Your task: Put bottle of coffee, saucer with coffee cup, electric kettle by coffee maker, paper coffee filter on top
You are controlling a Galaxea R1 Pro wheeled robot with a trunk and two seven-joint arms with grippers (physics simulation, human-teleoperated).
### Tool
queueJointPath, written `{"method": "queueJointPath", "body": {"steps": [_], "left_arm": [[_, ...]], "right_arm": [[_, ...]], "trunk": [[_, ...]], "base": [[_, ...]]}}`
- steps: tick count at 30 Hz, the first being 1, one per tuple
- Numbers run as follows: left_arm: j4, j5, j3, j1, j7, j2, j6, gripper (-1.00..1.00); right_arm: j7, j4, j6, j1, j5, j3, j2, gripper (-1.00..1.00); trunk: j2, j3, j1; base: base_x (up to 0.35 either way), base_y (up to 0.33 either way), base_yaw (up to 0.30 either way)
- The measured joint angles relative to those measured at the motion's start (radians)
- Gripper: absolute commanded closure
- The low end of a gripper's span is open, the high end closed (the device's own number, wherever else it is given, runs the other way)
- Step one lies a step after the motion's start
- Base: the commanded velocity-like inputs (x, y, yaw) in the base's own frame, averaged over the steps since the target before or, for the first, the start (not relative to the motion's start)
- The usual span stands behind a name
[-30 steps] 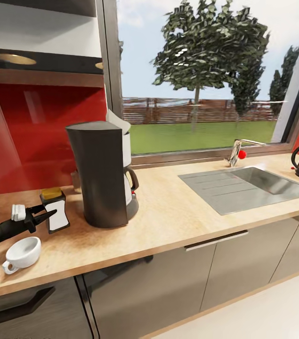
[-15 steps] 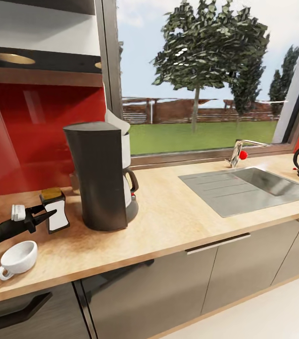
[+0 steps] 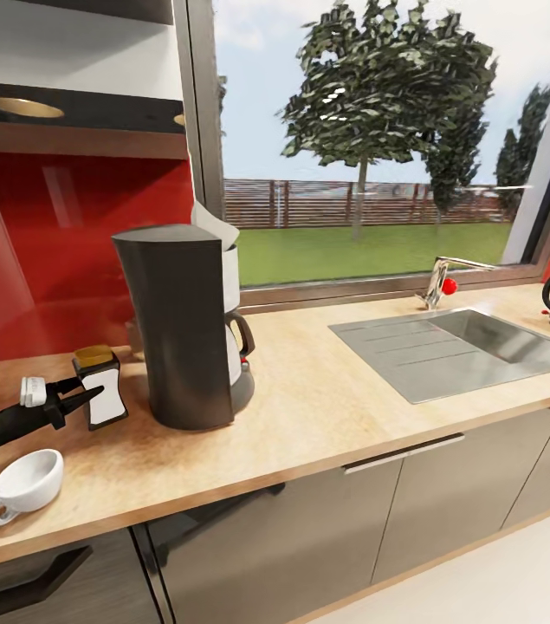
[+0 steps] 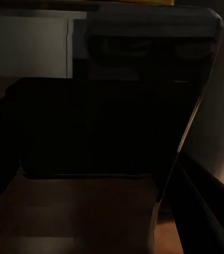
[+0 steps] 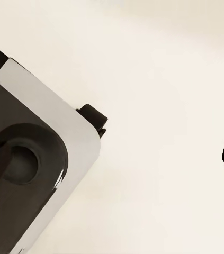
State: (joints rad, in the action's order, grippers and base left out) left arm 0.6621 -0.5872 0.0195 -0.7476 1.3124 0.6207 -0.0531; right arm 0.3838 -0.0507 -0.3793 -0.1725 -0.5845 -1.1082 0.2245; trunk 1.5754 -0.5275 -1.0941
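Left hand (image 3: 80, 397) closed around bottle of coffee (image 3: 101, 387), standing on worktop (image 3: 326, 403) beside coffee maker (image 3: 184, 325); to release: open gently, withdraw straight, avoiding coffee cup (image 3: 23, 483).

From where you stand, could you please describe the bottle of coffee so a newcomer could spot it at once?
Find the tall dark-grey coffee maker on the wooden kitchen countertop. Just to its left, in front of the red splashback, stands the bottle of coffee. It is small, waisted and black, with a golden-yellow lid and white label, unlike the plain white coffee cup nearer the edge.
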Motion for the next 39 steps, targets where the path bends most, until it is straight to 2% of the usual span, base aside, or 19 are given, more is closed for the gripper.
{"method": "queueJointPath", "body": {"steps": [22, 26, 33, 39], "left_arm": [[0.000, 0.000, 0.000, 0.000, 0.000, 0.000, 0.000, 1.00], [0.000, 0.000, 0.000, 0.000, 0.000, 0.000, 0.000, 1.00], [0.000, -0.001, -0.001, 0.000, 0.000, 0.000, 0.000, 1.00], [0.006, -0.019, -0.006, -0.002, 0.000, 0.000, -0.001, 1.00]], "right_arm": [[0.000, 0.000, 0.000, 0.000, 0.000, 0.000, 0.000, -1.00], [0.000, 0.000, 0.000, 0.000, 0.000, 0.000, 0.000, -1.00], [0.000, 0.000, 0.000, 0.000, 0.000, 0.000, 0.000, -1.00], [0.000, 0.000, 0.000, 0.000, 0.000, 0.000, 0.000, -1.00]], "trunk": [[0.021, -0.009, -0.012], [0.049, -0.022, -0.027], [0.056, -0.025, -0.031], [0.091, -0.040, -0.050]], "base": [[0.000, 0.000, 0.000], [0.000, 0.000, 0.000], [0.000, 0.000, 0.000], [0.000, 0.000, 0.000]]}}
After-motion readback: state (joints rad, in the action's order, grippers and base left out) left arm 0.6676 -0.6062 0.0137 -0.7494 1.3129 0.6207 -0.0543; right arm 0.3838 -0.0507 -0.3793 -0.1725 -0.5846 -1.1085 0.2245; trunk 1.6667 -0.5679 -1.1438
